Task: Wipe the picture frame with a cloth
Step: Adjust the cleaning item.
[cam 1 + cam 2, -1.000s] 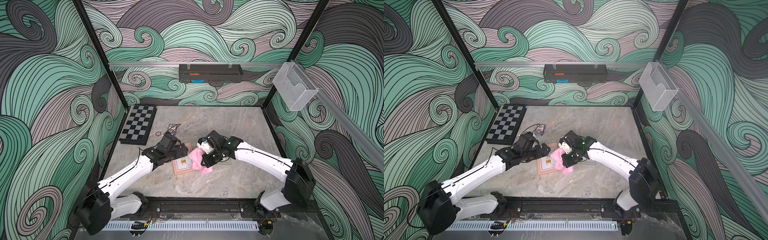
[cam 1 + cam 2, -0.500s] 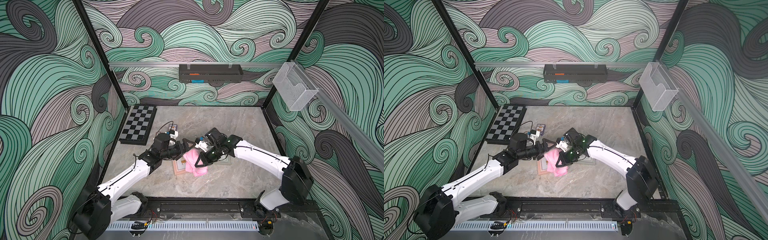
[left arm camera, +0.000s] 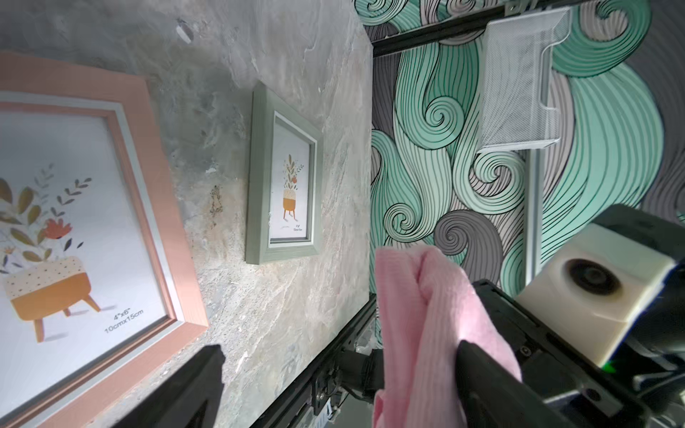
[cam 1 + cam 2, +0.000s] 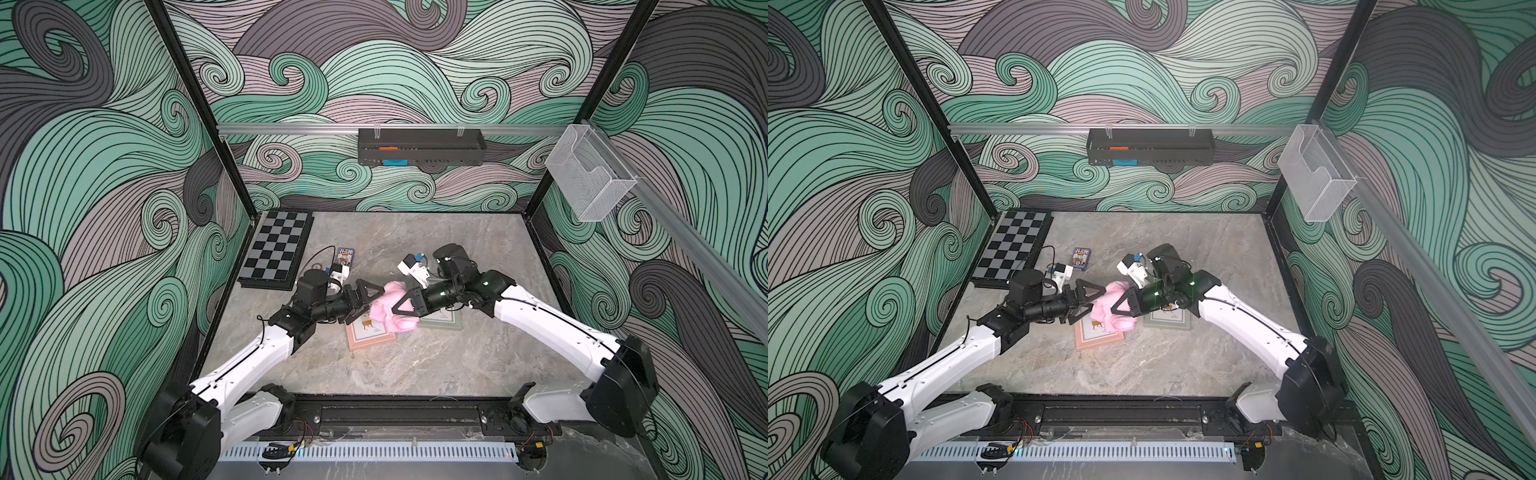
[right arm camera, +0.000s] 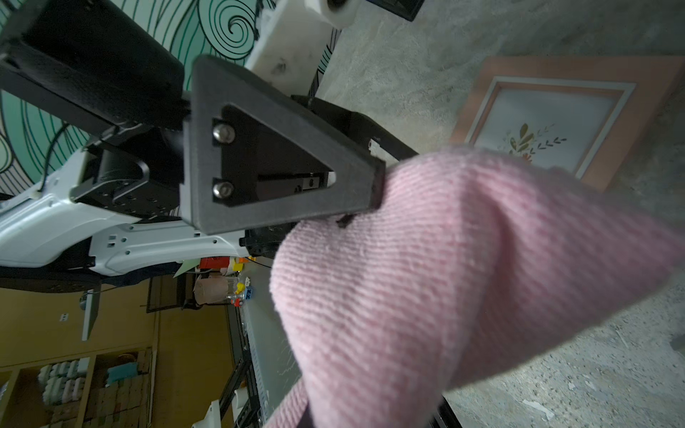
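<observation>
— So, where's the cloth (image 4: 390,309)?
— Centre of a top view, bunched above the pink picture frame (image 4: 365,338), pinched tight in the right hand (image 4: 399,307).
— And the left hand (image 4: 368,302)?
— Spread wide, holding nothing, just beside it.

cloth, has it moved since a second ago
Yes. The cloth, held in the shut right gripper, has shifted a little toward the chessboard.

There is a plain pink cloth (image 4: 390,309), a salmon frame (image 4: 368,338), a sage-green frame (image 4: 444,323) and a black-and-grey chequered board (image 4: 276,249)
</observation>
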Available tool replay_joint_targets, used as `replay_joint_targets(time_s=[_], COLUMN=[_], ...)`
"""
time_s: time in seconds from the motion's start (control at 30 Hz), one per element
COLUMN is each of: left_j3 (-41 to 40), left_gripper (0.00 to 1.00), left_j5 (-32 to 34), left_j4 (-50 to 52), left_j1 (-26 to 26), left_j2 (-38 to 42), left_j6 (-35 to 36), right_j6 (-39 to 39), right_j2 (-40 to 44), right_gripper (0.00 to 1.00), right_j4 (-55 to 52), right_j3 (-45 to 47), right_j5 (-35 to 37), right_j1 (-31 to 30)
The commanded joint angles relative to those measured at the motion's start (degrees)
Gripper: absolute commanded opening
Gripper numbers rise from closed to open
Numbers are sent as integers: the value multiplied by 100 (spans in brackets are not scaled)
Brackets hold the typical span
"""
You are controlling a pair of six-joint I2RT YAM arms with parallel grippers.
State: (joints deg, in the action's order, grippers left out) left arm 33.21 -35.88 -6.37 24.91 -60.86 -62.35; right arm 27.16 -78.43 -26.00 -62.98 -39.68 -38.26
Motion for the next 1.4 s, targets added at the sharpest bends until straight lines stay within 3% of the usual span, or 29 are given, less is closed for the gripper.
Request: replay_joint_targets(time_s=[0.0,0.3,0.7,1.1,1.37], left_j3=[-52,-477,-263,-645,-443], left_gripper=[99,99,99,98,91], left_j5=[-472,-783,-612,-701,-655], left_j4=[-663,-2442,-2045,-2420,-2594], left_j1=[-47,-36,-210,-185,-187], left_j2=[31,-325,399,139,-62], left_j6=[-400,-1637,-1719,-1766,-1826], right_j6=[329,432,442,874,1068], right_j2=[-13,-314,-486,-730,-1034], right_gripper=[0,0,0,0,0], right_j4=[597,1028,1087,1710,2029], right_j3=[130,36,10,-164,-214], right_j5=[-390,-466,-585,-994,-1134], right_j1=[48,77,104,100,4])
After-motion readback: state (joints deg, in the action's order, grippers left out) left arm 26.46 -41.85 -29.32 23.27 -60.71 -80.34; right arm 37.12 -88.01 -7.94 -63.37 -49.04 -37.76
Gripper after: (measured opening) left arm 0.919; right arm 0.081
